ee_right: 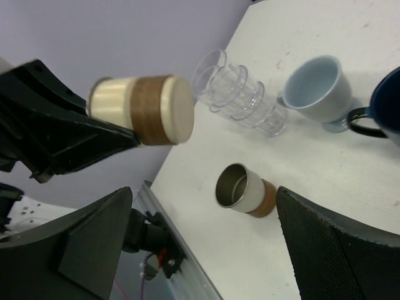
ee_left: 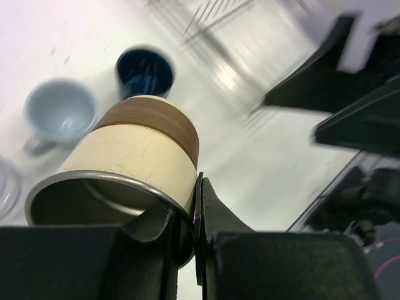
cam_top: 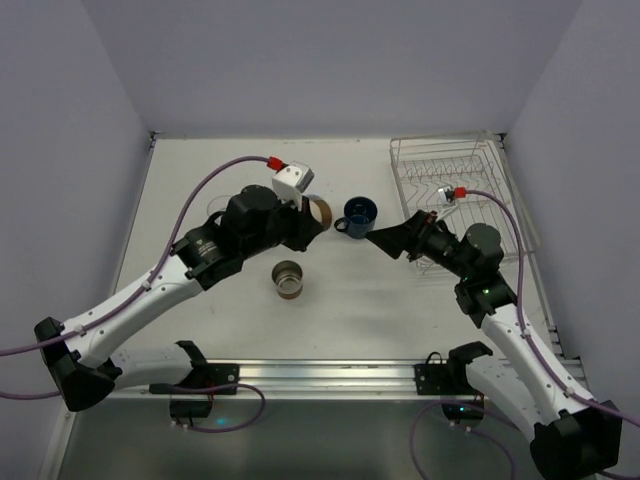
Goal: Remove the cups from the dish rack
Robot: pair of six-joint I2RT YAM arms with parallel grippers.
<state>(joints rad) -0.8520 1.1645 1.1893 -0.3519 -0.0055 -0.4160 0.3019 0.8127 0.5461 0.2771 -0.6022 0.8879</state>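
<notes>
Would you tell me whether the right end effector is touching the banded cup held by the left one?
Apart. The right wrist view shows the banded cup well clear of the open right end effector.

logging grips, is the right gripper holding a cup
No, the right gripper is wide open and empty; the left gripper pinches the cream cup.

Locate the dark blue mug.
Top view: the blue mug stands upright on the table near the middle, between the held cream cup on its left and the dish rack back right.
</notes>
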